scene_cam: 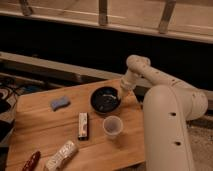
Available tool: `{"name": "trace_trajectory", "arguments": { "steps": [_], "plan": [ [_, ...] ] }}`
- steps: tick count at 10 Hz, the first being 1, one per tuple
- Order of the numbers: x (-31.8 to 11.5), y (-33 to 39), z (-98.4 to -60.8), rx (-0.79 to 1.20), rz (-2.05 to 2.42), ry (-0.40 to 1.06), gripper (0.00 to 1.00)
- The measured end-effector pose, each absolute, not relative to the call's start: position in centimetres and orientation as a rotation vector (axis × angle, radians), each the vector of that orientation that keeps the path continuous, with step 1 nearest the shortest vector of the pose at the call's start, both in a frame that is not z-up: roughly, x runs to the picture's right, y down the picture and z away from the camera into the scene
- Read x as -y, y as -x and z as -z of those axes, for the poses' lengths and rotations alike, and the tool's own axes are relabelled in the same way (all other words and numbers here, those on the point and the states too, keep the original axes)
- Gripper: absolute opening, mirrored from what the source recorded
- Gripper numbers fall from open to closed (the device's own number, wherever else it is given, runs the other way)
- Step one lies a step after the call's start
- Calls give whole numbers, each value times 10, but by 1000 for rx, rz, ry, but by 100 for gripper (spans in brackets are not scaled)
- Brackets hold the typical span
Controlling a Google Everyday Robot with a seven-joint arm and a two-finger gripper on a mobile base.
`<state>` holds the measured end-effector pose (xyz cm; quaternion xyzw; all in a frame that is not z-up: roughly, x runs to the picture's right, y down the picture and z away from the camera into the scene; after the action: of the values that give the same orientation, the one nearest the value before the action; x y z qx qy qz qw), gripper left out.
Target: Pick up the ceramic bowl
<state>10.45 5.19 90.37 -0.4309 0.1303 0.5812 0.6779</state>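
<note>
ceramic bowl point(105, 99): round, shallow, glossy black, pale glints inside; sitting upright toward the far right side of the wooden table point(40, 125). gripper point(121, 95) is hanging at its right rim.

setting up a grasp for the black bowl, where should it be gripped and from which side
Take the bowl by its right rim, coming down from above. It sits upright, wide and shallow, so probably only the thin rim suits a pinch. The gripper is at that edge, and the cup crowds the front.
</note>
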Motion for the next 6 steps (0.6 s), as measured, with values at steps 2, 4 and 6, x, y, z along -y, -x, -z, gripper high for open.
{"name": "trace_trajectory", "arguments": {
  "steps": [2,4,6],
  "plan": [
    [-42,-107,-897,-289,-1304,976,0],
    [-36,-105,-891,-282,-1290,986,0],
    [-33,-105,-886,-282,-1284,994,0]
  ]
}}
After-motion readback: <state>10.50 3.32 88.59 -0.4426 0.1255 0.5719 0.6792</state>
